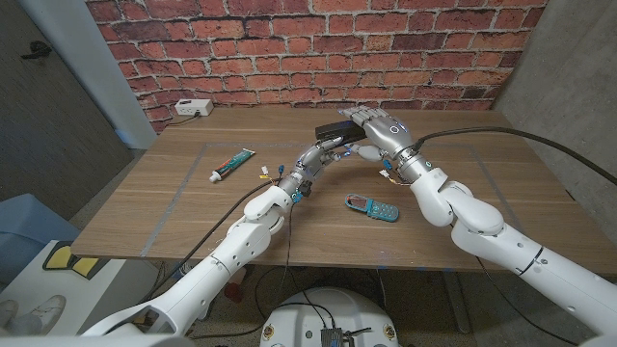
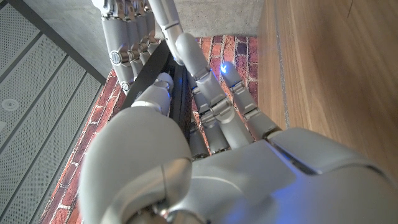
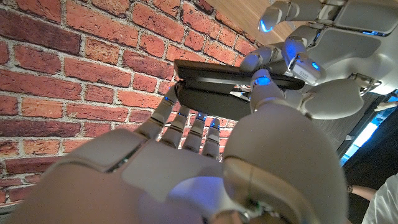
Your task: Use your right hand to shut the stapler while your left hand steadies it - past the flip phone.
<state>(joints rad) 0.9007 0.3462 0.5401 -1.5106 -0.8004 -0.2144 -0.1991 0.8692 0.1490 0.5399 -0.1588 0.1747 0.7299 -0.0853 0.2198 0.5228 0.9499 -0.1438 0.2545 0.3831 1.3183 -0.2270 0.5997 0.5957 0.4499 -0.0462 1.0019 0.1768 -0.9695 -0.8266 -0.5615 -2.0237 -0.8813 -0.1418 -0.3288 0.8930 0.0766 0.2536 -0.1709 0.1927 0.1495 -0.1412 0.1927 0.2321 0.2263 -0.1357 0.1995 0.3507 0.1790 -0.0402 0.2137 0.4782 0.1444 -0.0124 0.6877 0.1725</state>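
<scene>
Pressing the right hand (image 1: 384,126), fingers draped over the black metal stapler (image 1: 337,128) at the wooden bench's (image 1: 193,193) far side past the blue flip phone (image 1: 372,206), squarely downward while gripping its base firmly with the left hand (image 1: 323,154).

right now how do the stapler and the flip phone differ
The stapler is black and is held up far back near the brick wall; the flip phone is light blue and lies nearer the front edge. The stapler has both robot hands on it, the left robot hand from the side and the right robot hand over it; the flip phone lies untouched. The stapler's top is still raised off its base; the flip phone lies opened out flat. Only the flip phone rests on the wooden table.
</scene>
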